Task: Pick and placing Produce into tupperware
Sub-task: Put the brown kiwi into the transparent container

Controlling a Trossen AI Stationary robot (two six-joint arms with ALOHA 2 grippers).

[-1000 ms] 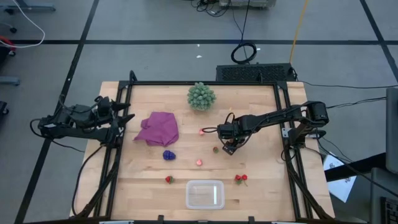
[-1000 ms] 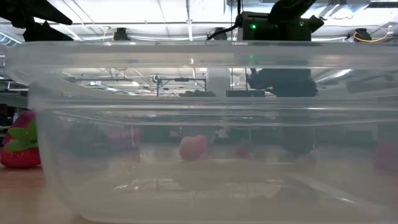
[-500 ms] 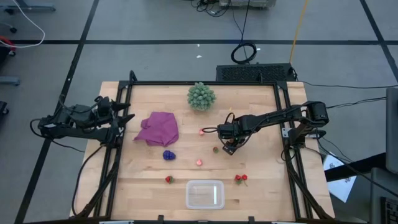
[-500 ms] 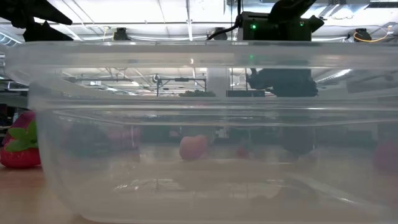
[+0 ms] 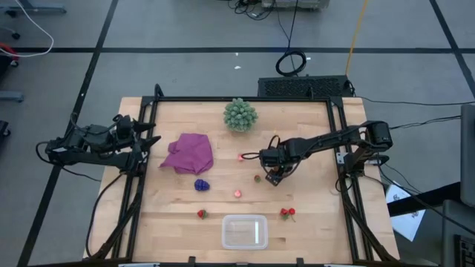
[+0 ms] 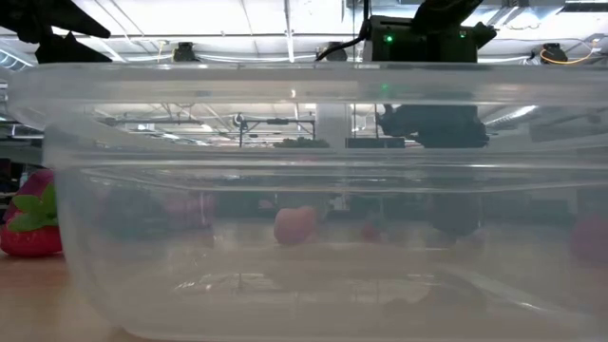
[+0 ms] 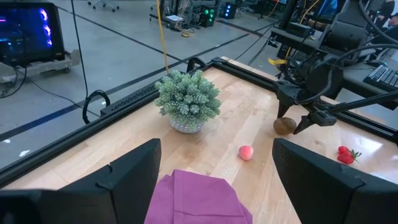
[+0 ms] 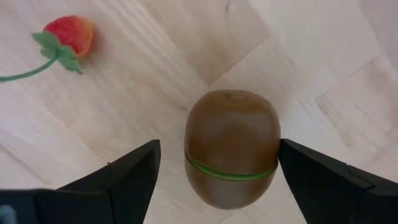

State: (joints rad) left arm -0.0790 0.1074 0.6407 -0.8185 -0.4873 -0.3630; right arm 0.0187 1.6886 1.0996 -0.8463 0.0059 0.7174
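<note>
Nothing has moved since the earlier frame: my right gripper (image 8: 214,171) hangs wide open straddling the kiwi (image 8: 231,154) mid-table, ready to close on it, the tupperware (image 5: 244,231) waiting empty at the front edge, left gripper (image 5: 148,141) parked open.

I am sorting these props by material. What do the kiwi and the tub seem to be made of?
Kiwi: probably hard plastic, smooth brown with a slight sheen and a green seam around it.
Tub: clear, thin plastic; the room shows through its glossy walls.
</note>
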